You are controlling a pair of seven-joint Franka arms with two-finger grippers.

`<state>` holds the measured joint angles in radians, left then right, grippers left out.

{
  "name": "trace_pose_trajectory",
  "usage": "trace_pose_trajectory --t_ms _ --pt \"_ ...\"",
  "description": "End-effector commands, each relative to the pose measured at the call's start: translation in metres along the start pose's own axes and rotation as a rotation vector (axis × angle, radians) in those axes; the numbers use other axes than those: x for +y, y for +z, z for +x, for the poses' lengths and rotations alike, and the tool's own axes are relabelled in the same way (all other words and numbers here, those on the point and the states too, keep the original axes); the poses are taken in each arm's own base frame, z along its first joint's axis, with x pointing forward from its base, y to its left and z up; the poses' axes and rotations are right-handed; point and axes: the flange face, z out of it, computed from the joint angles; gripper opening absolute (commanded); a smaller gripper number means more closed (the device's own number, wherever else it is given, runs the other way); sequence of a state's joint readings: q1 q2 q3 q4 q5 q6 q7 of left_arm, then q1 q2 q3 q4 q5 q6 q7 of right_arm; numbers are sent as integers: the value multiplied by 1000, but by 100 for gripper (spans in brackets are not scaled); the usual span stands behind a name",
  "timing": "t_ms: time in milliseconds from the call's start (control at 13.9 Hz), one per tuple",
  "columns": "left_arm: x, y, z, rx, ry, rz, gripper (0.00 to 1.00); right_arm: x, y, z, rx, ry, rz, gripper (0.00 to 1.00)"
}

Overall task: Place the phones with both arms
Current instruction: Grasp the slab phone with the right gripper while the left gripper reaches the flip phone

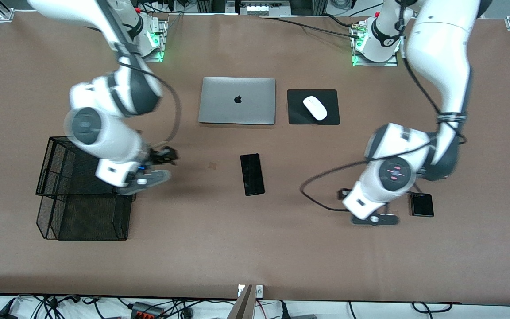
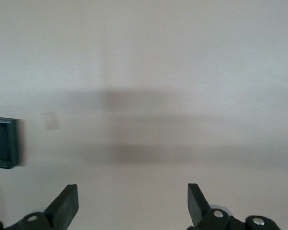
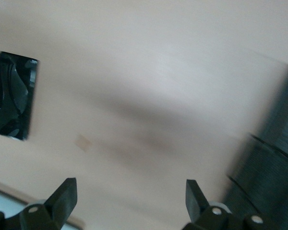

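A long slim black phone (image 1: 252, 174) lies flat mid-table, nearer the front camera than the laptop; the right wrist view shows this slim phone (image 3: 13, 95) too. A small squarish black phone (image 1: 422, 204) lies toward the left arm's end. My left gripper (image 1: 363, 208) hangs well above the table beside that small phone, open and empty (image 2: 132, 203) over bare table, with the small phone (image 2: 2, 143) off to one side. My right gripper (image 1: 160, 161) is open and empty (image 3: 129, 199) over bare table, between the slim phone and the basket.
A black wire-mesh basket (image 1: 82, 190) stands toward the right arm's end, and the basket (image 3: 273, 177) fills one edge of the right wrist view. A shut silver laptop (image 1: 237, 100) and a white mouse (image 1: 315, 107) on a black pad (image 1: 299, 116) lie near the arms' bases.
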<state>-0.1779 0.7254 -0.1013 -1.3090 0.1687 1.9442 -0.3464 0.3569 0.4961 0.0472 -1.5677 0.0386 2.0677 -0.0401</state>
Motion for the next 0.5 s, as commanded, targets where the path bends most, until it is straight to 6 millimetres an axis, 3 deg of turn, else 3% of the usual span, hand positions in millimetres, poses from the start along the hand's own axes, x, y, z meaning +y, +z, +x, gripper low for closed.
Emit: trace_pose_trajectory --t_ms 0,144,215,287,431 --pt "-40 -3 1 -23 -22 21 100 -56 37 31 76 -69 10 100" --pt "-70 3 7 -33 -44 18 100 -98 66 45 125 -34 22 100" --pt "-92 6 10 -38 -48 16 100 -128 80 49 152 -10 32 100" --pt "-100 9 11 -42 -43 16 100 -156 96 51 177 21 43 100" --pt "-128 20 16 -51 -61 11 100 -182 127 53 202 72 55 100"
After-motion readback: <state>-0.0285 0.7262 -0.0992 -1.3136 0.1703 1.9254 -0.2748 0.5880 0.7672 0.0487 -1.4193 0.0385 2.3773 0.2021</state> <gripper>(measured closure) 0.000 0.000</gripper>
